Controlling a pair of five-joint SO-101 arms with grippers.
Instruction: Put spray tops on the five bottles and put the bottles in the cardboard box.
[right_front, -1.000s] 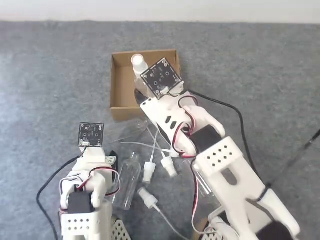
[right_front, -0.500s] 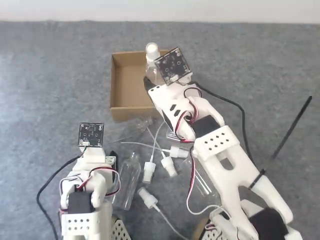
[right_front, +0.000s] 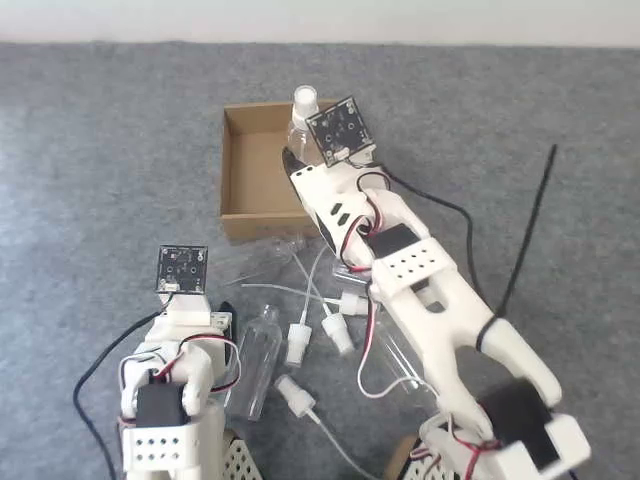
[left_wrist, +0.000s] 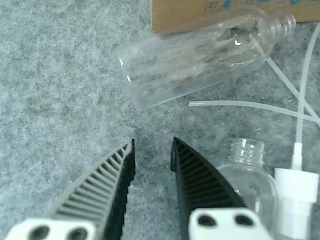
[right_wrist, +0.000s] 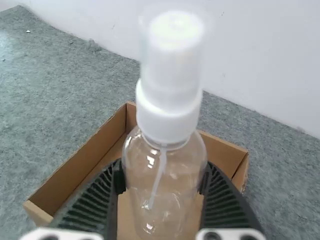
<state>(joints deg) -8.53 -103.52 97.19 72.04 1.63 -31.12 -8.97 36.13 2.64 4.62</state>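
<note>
**Grey desk: capped bottle held over the box**

Grey carpet covers the desk (right_front: 100, 150), with a white wall along its 12 o'clock edge. In the high view the cardboard box (right_front: 255, 170) sits open toward 12 o'clock from the middle. The right arm reaches up to it from 5 o'clock.

The right claw (right_wrist: 162, 195) is clamped around the belly of a clear capped bottle (right_wrist: 165, 165), one finger on each side. The bottle stands upright with its white spray top on and its dip tube visible inside. From above, it hangs over the box's 1 o'clock corner.

The left arm sits at 7 o'clock. The left claw (left_wrist: 152, 155) is slightly parted over bare carpet, with nothing between its fingers. Just beside one finger lies an uncapped bottle (left_wrist: 247, 175), neck open. A second uncapped bottle (left_wrist: 195, 60) lies on its side against the box's near wall.

Loose spray tops (right_front: 300, 340) with long tubes lie scattered between the two arms, near the middle of the desk.
</note>
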